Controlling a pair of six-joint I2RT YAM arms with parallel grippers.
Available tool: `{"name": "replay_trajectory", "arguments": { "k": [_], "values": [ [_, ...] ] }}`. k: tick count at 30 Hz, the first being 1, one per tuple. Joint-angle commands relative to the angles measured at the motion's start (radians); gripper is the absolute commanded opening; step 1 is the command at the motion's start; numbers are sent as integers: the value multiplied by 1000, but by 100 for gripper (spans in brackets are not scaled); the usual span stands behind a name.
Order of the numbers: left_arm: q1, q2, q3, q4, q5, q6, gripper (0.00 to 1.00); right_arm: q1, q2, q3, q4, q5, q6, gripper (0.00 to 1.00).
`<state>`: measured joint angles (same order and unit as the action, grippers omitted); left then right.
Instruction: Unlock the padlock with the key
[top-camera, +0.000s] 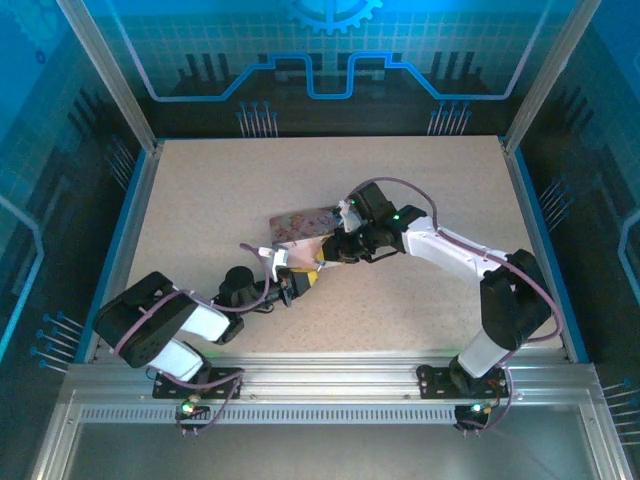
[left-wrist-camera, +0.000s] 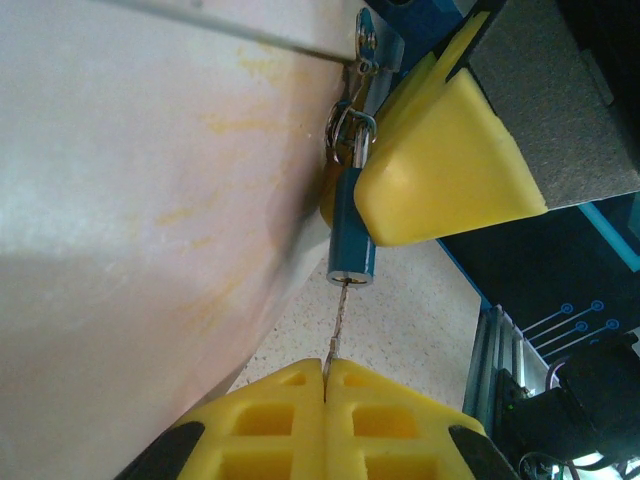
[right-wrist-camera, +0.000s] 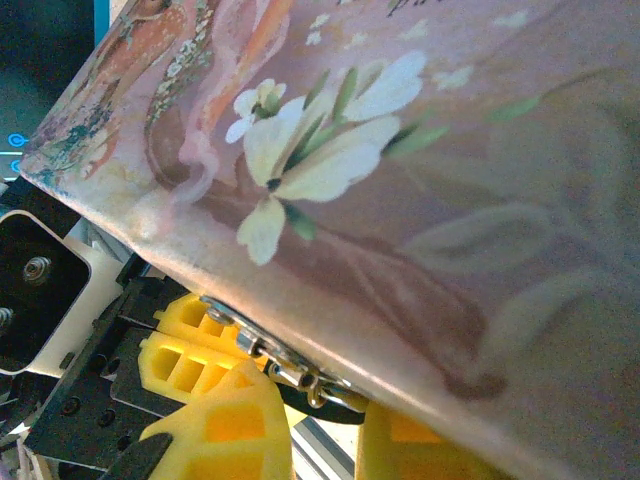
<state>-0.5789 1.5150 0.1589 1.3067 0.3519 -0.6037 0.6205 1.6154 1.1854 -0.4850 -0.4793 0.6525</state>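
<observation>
To steady the padlock (left-wrist-camera: 352, 235) at the hasp (right-wrist-camera: 290, 370) of the tin (right-wrist-camera: 400, 150), the right gripper (right-wrist-camera: 320, 428) pinched it from 3 o'clock, while the left gripper (left-wrist-camera: 325, 385), clamped tight on the key (left-wrist-camera: 337, 320), pointed it toward 2 o'clock at the keyhole (left-wrist-camera: 350, 281).

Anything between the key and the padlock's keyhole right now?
Nothing visible. The left hand holds the key with its tip at the bottom end of the padlock. The right hand grips the padlock by its sides, off that line.
</observation>
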Motion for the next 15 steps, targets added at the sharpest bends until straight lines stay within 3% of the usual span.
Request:
{"name": "replay_trajectory", "arguments": {
  "k": [1, 15],
  "values": [
    [5, -23, -2, 24, -37, -7, 0, 7, -38, 2, 17, -55, -36, 0],
    [7, -78, 1, -58, -56, 16, 0, 8, -38, -4, 18, -51, -38, 0]
  ]
}}
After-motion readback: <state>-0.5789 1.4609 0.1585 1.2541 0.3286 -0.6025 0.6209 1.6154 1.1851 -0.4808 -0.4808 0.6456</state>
